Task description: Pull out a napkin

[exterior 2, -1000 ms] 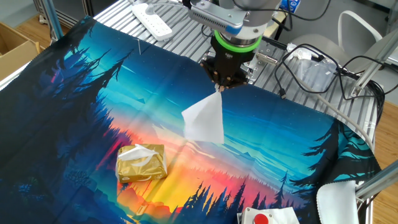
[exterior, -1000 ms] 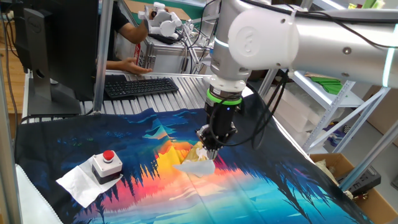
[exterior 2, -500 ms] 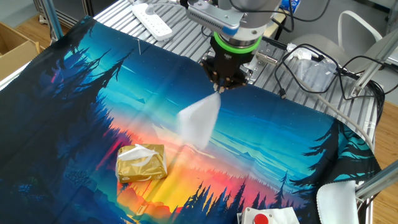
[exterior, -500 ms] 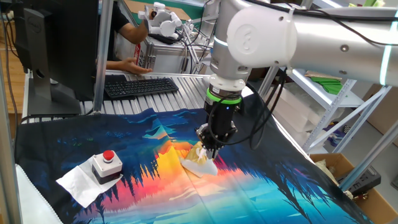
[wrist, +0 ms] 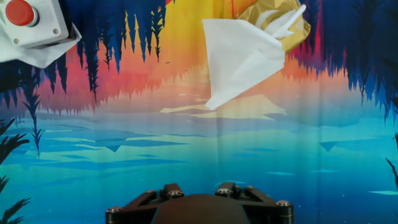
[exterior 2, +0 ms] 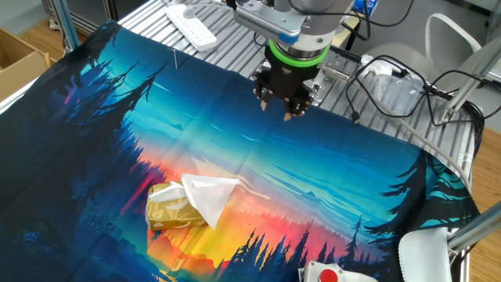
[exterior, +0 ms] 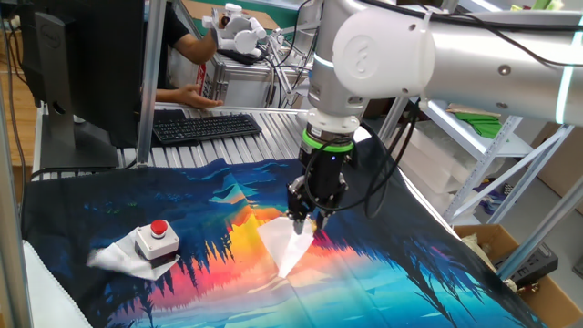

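**Assessing the loose napkin and how it will handle**

Starting at the left of the other fixed view, the gold tissue pack [exterior 2: 177, 205] lies flat on the printed cloth [exterior 2: 94, 117], a fresh white ply puckered up at its slot. Draped just right of that, touching the pack's top edge and spilling onto the cloth, is the pulled napkin [exterior 2: 208, 193], a single creased sheet, folded to a rough triangle. The hand view confirms it: napkin [wrist: 239, 59] overlapping the pack [wrist: 277, 18], one point resting on the cloth.

Further right and well above, the gripper [exterior 2: 286, 110] hangs with its fingers apart and nothing between them.

At the bottom edge, right of centre, a red emergency-stop button box [exterior 2: 338, 274] sits on another white sheet, well apart from the work.

Judgement: the napkin is featherweight, limp and easily torn; it will drift in any draught and crumple under pressure. Best purchase is a pinch at a raised corner or fold ridge, not the flat middle. The pack itself looks light enough to lift with a ply unless pulled gently.
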Robot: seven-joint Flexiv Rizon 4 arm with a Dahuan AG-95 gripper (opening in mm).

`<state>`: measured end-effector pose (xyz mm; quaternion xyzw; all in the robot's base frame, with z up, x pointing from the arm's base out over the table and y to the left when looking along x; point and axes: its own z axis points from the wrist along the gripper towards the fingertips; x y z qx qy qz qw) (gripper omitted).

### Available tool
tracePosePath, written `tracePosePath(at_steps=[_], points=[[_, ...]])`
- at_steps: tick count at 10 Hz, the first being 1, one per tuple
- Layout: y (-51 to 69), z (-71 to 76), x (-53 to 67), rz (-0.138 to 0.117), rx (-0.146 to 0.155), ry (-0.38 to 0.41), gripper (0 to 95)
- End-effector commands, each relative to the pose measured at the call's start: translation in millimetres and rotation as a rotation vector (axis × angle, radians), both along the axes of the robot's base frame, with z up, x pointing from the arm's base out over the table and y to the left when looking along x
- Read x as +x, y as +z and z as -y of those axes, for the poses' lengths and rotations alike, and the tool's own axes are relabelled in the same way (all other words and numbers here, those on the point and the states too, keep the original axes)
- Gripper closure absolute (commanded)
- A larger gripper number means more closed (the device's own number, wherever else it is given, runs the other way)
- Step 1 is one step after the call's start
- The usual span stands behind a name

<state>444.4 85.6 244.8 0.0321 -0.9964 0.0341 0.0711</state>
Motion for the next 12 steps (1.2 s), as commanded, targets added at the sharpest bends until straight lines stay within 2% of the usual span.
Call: tracePosePath(at_steps=[1,7,8,12], points=[[-0.4,0.5,-0.8,0.003,-0.001,0.0,0.0],[-0.8,0.2,-0.5,0.004,0.001,0.009,0.0],[-0.8,0.2,-0.5,0.004,0.0,0.005,19.0],[-1.3,-0.1,-0.1,0.007,-0.005,-0.006,19.0]])
